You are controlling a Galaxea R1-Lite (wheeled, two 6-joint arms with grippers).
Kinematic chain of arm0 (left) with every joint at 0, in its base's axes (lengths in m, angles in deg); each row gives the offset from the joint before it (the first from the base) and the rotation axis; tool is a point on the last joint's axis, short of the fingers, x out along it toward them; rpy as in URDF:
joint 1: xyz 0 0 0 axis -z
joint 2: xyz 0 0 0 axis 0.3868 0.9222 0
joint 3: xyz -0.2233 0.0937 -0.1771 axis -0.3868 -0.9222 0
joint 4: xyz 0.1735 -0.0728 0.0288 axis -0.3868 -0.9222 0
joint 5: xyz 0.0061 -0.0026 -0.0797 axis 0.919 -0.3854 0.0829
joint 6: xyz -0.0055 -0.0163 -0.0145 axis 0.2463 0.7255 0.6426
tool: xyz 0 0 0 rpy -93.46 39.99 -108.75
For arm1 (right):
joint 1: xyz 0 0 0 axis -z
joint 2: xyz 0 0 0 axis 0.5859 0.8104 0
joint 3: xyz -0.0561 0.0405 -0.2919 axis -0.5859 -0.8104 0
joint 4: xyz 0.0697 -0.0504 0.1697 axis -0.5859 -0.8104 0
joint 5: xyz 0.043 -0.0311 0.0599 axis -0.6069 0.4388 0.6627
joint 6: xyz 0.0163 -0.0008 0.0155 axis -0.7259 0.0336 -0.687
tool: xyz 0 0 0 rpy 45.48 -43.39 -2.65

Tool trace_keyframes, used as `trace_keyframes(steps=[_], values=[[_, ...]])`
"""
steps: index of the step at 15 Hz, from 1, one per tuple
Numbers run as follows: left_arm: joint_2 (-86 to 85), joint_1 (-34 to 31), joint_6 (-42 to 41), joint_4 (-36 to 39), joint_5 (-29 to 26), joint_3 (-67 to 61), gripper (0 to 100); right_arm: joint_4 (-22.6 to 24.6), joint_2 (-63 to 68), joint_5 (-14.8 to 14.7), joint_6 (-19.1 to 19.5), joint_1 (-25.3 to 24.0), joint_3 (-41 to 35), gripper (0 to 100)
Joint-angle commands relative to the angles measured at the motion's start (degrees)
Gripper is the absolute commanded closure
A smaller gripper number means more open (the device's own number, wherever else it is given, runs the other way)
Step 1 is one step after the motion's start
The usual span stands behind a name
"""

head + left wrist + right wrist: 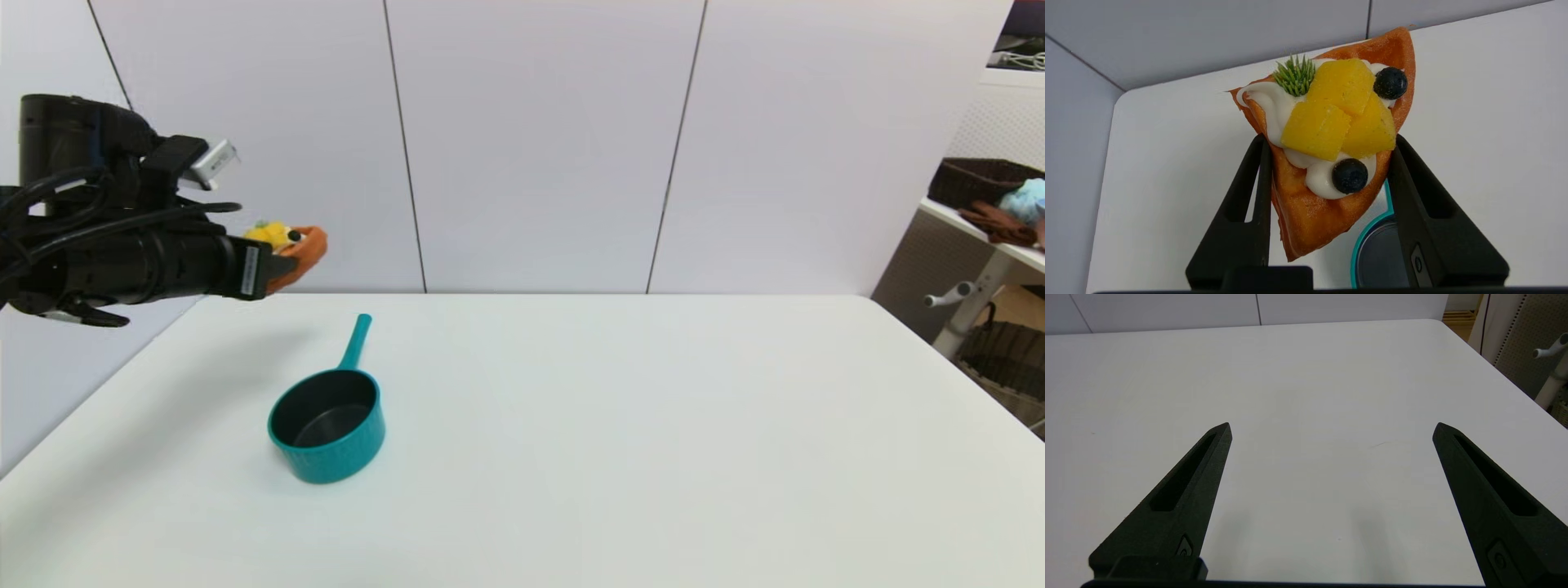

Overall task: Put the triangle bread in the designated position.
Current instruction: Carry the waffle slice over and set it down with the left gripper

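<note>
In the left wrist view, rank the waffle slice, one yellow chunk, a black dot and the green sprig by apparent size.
1. triangle bread, held aloft in the left gripper
2. yellow chunk
3. green sprig and black dot: too alike to rank.
</note>
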Motion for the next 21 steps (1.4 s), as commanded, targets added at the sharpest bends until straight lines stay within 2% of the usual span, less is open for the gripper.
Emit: trace_keyframes(steps=[1,6,12,18,19,21], values=[[1.22,-5.64,2.01,-0.31,-0.15,-4.54,100,0.04,0.09,-0.03,0.00,-0.01,0.00,0],[3.32,-6.34,9.30,-0.31,0.03,-10.26,100,0.04,0.00,-0.03,0.00,-0.01,0.00,0],[2.45,-6.96,9.12,-5.23,0.12,-15.53,100,0.04,0.00,-0.03,0.00,-0.01,0.00,0],[1.65,-8.45,9.12,-5.32,0.38,-18.25,100,0.04,0.00,-0.03,0.00,-0.01,0.00,0],[1.65,-8.45,9.12,-5.40,0.38,-18.43,0,0.04,0.00,-0.03,0.00,-0.01,0.00,0],[1.74,-8.63,8.95,-5.40,0.29,-18.52,0,0.04,0.00,0.06,0.00,-0.01,0.00,0]])
